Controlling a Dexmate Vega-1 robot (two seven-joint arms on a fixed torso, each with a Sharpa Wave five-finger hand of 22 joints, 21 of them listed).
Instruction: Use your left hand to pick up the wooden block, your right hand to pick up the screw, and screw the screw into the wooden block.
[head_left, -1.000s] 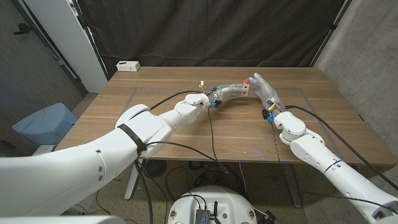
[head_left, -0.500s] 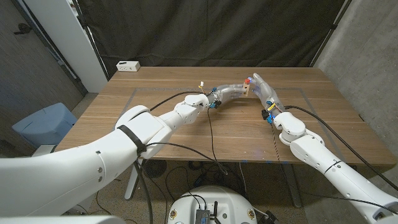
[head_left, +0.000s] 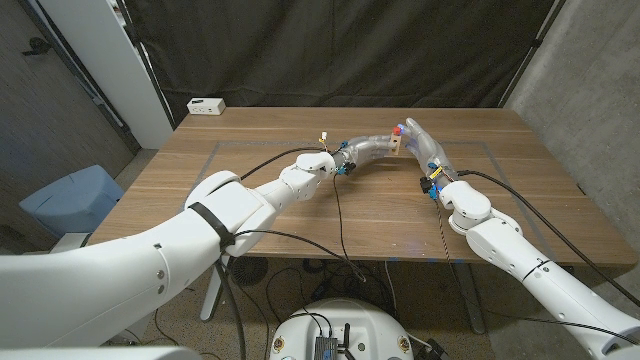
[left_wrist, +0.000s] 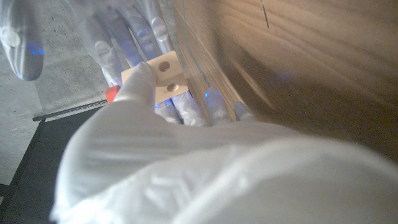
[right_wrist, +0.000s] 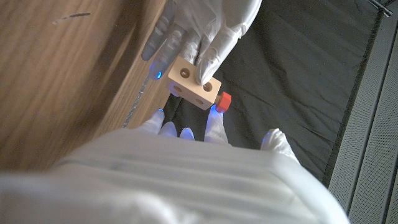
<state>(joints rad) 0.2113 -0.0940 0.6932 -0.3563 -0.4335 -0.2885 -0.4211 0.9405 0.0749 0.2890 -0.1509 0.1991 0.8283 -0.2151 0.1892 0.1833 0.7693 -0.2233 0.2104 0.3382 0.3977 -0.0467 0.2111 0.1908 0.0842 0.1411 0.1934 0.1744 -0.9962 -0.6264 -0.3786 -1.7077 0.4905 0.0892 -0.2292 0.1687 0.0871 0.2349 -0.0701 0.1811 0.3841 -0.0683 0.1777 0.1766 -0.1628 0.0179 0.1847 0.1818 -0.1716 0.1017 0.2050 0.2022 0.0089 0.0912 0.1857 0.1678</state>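
The pale wooden block, with round holes in its faces, is held above the far middle of the table by my left hand, whose thumb lies across it. The red-headed screw sticks out of one end of the block. My right hand reaches in from the other side with its fingers stretched out. Its index fingertip is at the screw head, while its thumb stands well apart. In the head view the block and the screw show small between the two hands.
A white box lies at the far left corner of the wooden table. A black curtain hangs behind the table. Cables run along both forearms and down over the table's near edge.
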